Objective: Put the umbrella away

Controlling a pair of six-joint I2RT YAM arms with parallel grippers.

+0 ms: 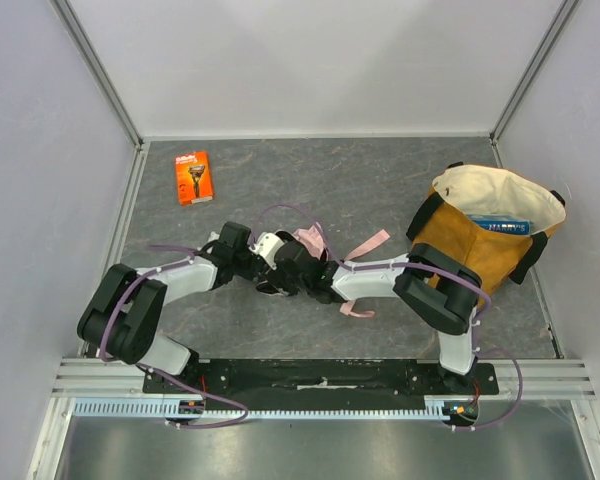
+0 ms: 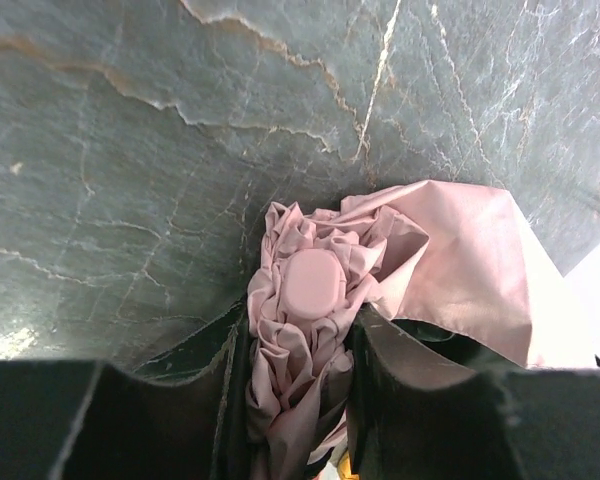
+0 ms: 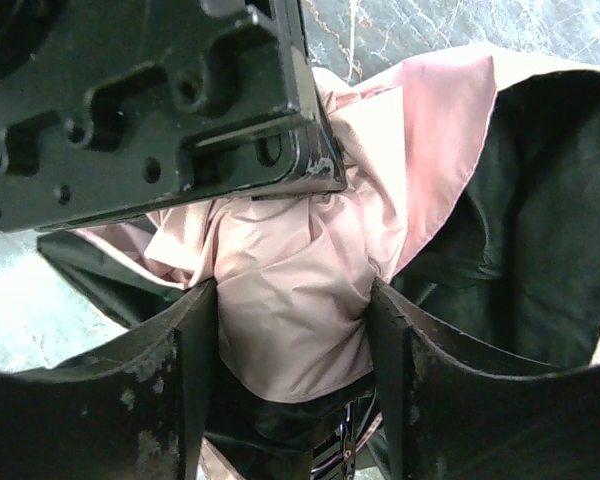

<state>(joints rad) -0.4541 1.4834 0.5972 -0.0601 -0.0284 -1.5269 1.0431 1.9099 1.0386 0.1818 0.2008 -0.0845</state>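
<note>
The umbrella [image 1: 310,240] is a crumpled pale pink bundle at the table's middle, where both grippers meet over it. My left gripper [image 1: 272,258] comes in from the left and is shut on the folded fabric just behind the pink end cap [image 2: 312,283]. In the left wrist view the bundle fills the gap between the fingers [image 2: 405,350] of that gripper [image 2: 298,335]. My right gripper [image 3: 292,300] reaches in from the right and is closing on a thick fold of the umbrella's fabric [image 3: 280,260], which touches both fingers. The black body of the left gripper [image 3: 150,100] sits just beyond. The shaft is hidden.
A mustard-yellow tote bag [image 1: 475,245] stands open at the right, with a blue box [image 1: 500,225] inside. An orange razor package [image 1: 193,177] lies at the back left. White walls enclose the dark marbled table [image 1: 380,180] on three sides.
</note>
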